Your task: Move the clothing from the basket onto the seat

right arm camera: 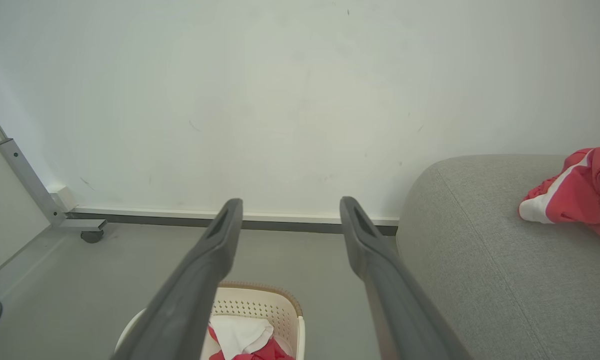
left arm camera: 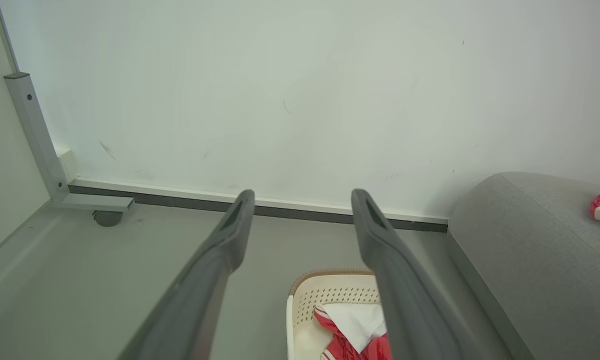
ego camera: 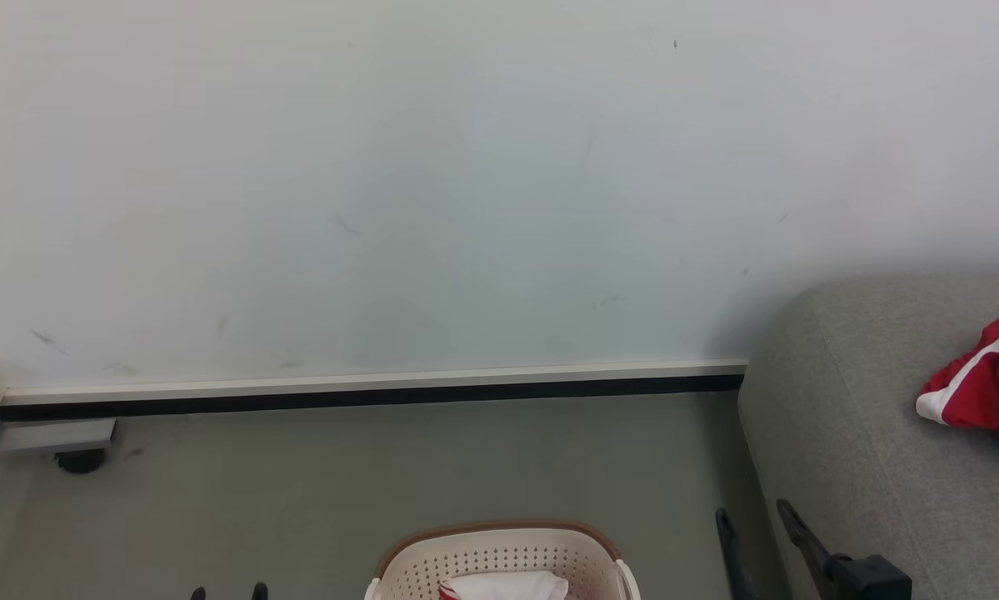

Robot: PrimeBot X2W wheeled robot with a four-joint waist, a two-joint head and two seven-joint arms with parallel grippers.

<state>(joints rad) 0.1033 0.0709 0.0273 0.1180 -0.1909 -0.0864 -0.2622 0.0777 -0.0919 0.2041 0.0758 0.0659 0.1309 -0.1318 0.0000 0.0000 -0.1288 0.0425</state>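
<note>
At the bottom edge of the head view, the basket (ego camera: 482, 560) is sitting on the floor with white-and-red clothing (ego camera: 507, 586) lying inside. The left pincer (ego camera: 228, 592) is peeking up to its left and the right pincer (ego camera: 755, 517) is rising to its right, just beside the seat (ego camera: 866, 433), where a red garment (ego camera: 986, 387) is already lying.

Through the left wrist view, the left pincer (left arm camera: 302, 197) is standing spread and empty. The basket (left arm camera: 330, 292) is lying below and to the right of its fingers.

Through the right wrist view, the right pincer (right arm camera: 289, 205) is likewise spread and holding nothing. The basket (right arm camera: 259, 305) is lying below it, under its left finger.

Either arm is needing to drop down and inward to reach the clothing. Both are looking about equally near. The right one is seeming handier, being next to the seat. The basket's long axis is cut off, so I cannot tell it.
</note>
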